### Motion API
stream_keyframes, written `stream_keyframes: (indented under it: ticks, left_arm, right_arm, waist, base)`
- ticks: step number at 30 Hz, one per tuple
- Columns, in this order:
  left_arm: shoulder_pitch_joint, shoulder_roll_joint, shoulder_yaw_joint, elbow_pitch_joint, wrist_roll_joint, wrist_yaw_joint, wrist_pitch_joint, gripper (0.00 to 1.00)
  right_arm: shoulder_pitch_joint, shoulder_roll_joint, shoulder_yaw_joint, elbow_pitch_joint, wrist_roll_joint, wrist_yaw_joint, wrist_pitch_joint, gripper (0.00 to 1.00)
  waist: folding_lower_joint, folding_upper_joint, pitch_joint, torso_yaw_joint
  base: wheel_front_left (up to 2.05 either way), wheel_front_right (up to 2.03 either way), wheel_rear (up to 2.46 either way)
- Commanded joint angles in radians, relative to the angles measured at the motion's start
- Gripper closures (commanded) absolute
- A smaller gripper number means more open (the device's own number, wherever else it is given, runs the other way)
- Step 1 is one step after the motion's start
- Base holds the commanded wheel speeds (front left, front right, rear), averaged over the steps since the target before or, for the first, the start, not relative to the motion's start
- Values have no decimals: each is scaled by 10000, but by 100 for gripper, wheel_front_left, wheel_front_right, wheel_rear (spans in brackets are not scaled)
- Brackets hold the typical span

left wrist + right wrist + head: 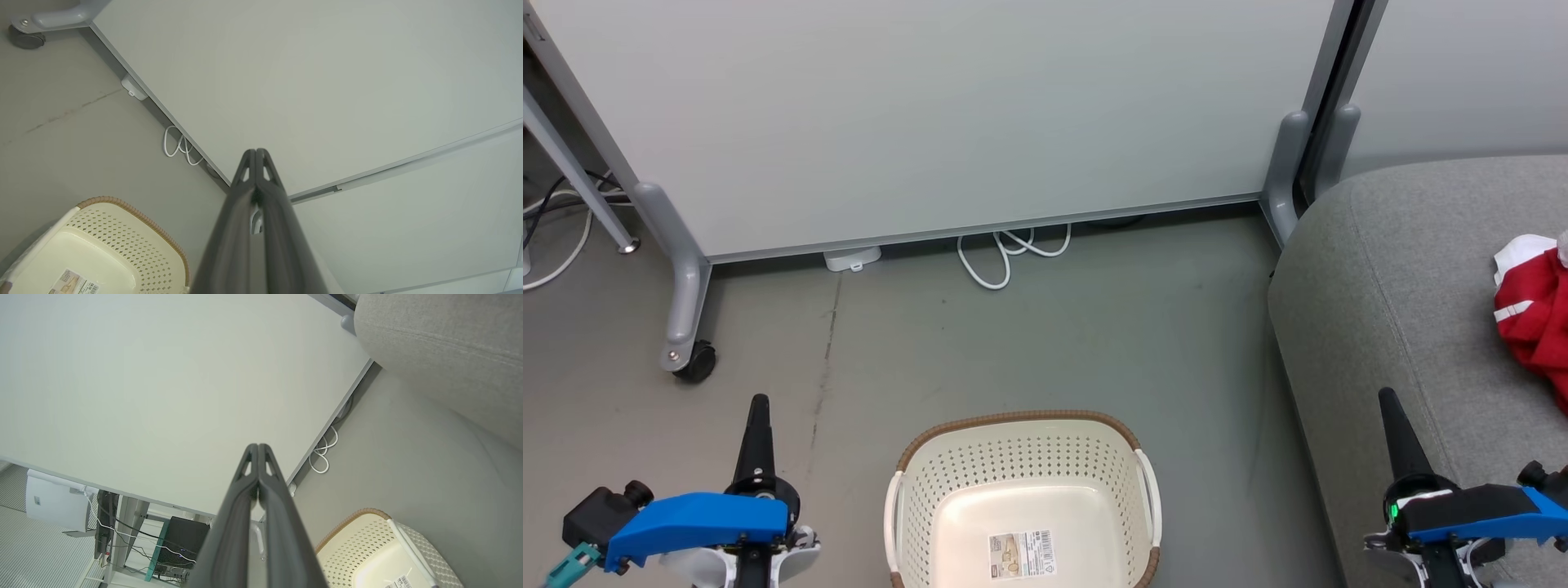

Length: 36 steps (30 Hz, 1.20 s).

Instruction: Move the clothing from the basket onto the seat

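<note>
Since the basket at the head view's bottom middle looks bare and the red clothing lies on the seat at the right edge, I'd call this basically done. Left wrist view: left tool pinched together, empty, basket lower left. Right wrist view: right tool likewise, holding nothing.

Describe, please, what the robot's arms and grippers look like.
The left gripper and right gripper each have long, dark grey tapering fingers with triangular cut-outs near the tips. Each wrist carries a bright blue cover over white shells. The left has a teal connector, the right a green light.
</note>
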Motion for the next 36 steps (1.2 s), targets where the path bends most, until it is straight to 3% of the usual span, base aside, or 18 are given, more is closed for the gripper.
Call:
stream_keyframes:
  ticks: [1, 36]
  left_arm:
    - [-226, 22, 80, -128, -287, -15, 84, 100]
    - [-233, 22, 369, -280, -3351, -23, 866, 100]
  right_arm:
    - [-186, -22, -37, -126, 322, 3, 87, 100]
    - [-238, -23, -199, -178, 3382, 4, 879, 100]
  waist:
    - [-1, -1, -11, -5]
    - [-1, -1, -229, -96]
  base:
    - [0, 0, 0]
    - [0, 0, 0]
